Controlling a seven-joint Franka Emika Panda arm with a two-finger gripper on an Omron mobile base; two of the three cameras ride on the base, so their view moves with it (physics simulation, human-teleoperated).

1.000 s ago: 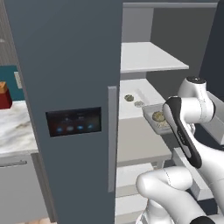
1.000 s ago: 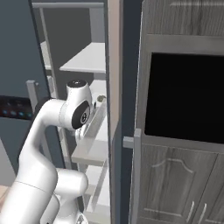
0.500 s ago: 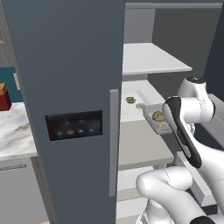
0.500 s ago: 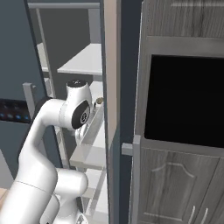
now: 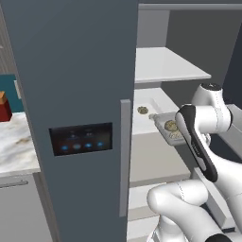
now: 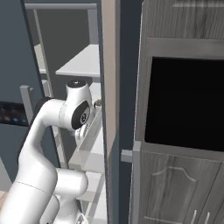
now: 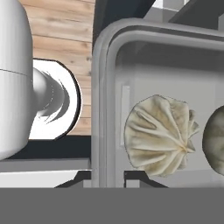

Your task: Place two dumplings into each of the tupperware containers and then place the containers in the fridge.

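The fridge (image 5: 80, 71) stands open, its slate door with the lit panel on the left and white shelves on the right. A tupperware container (image 5: 162, 124) hangs at the front edge of the middle shelf (image 5: 146, 97). It carries two dumplings (image 5: 171, 125). In the hand view its grey rim (image 7: 103, 87) runs up the middle, with one pale crimped dumpling (image 7: 159, 135) and a darker one (image 7: 216, 140) inside. My gripper (image 5: 178, 136) is shut on the container's near rim, its fingers hidden behind the forearm. Two more dumplings lie farther back on that shelf.
An upper white shelf (image 5: 165, 64) hangs above the container. Right of the fridge stands a dark grey cabinet with a black oven opening (image 6: 183, 105). A marble counter (image 5: 14, 142) with a red object (image 5: 4, 108) lies left of the fridge door.
The whole picture has drifted a little to the right, so the camera has moved. The arm keeps the container in its grip at the middle shelf.
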